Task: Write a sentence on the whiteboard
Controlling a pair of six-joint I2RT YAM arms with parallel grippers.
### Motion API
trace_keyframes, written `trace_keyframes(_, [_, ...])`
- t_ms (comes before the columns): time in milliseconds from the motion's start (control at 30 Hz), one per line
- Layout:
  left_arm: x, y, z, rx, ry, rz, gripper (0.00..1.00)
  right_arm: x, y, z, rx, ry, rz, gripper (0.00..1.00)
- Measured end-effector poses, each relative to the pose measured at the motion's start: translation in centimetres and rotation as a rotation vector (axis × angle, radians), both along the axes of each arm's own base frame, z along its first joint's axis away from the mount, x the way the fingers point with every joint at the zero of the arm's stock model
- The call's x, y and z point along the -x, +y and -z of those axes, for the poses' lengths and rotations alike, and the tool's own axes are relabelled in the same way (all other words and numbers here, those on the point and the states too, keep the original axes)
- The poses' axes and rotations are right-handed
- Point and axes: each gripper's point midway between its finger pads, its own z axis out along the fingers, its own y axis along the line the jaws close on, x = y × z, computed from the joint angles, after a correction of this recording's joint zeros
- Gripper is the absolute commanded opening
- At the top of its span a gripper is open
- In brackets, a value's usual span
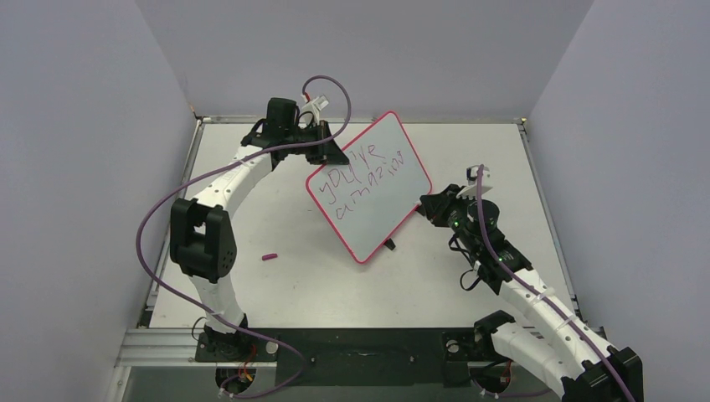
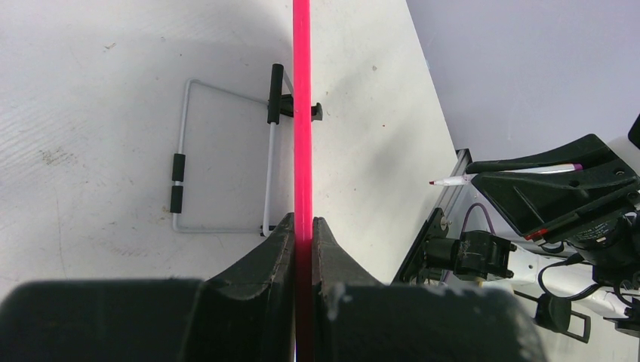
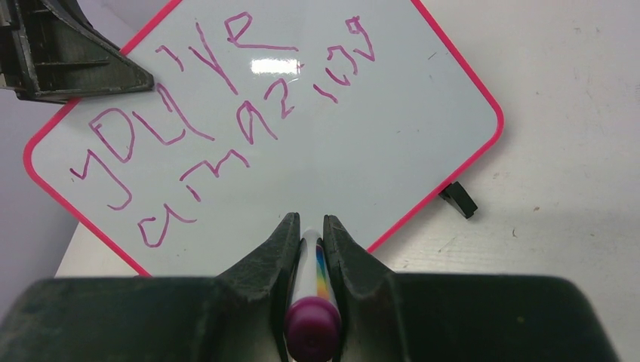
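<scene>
The whiteboard (image 1: 378,219), white with a red-pink rim, stands tilted mid-table. My left gripper (image 1: 329,154) is shut on its upper left edge; in the left wrist view the rim (image 2: 302,113) runs edge-on between the closed jaws (image 2: 303,220). The sentence (image 3: 219,128) reads "you're amazing" in purple over two lines, also visible from above (image 1: 362,180). My right gripper (image 3: 307,222) is shut on a white marker (image 3: 313,302) with a purple end, aimed at the blank lower part of the whiteboard (image 3: 362,173). From above, the right gripper (image 1: 429,205) sits at the board's right edge.
A small purple marker cap (image 1: 269,257) lies on the table left of the board. A wire stand (image 2: 226,158) with black grips props the board from behind, and its black foot (image 3: 459,200) pokes out under the lower rim. Grey walls enclose the table.
</scene>
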Motion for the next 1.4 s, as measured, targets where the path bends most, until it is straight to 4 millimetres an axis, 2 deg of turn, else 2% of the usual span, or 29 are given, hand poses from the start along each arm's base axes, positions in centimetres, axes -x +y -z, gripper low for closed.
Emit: trace_keyframes(1400, [0.12, 0.16, -0.63, 0.003, -0.016, -0.001, 0.0, 0.31, 0.61, 0.0, 0.004, -0.002, -0.012, 0.0])
